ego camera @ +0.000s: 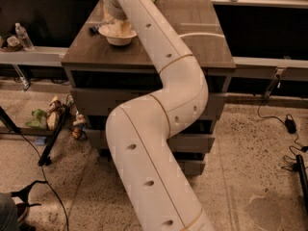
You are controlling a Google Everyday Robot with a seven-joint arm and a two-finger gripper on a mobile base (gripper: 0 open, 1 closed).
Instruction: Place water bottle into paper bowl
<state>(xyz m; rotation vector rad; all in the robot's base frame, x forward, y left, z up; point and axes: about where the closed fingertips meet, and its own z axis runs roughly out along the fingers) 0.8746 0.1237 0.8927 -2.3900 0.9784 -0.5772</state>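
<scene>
The paper bowl (118,34) stands on the far left part of the dark wooden cabinet top (202,42). A pale, crinkled see-through shape, the water bottle (113,28), lies inside the bowl, with a separate dark object on the cabinet top just left of the bowl. My gripper (112,16) is right above the bowl, at the end of the white arm (159,109), and the arm mostly hides it. I cannot tell whether it still touches the bottle.
A small upright bottle with a white cap (23,36) stands on the shelf at the left. Snack bags and toys (48,118) lie on the floor by a black stand leg (52,141). Cables (288,129) run along the right floor.
</scene>
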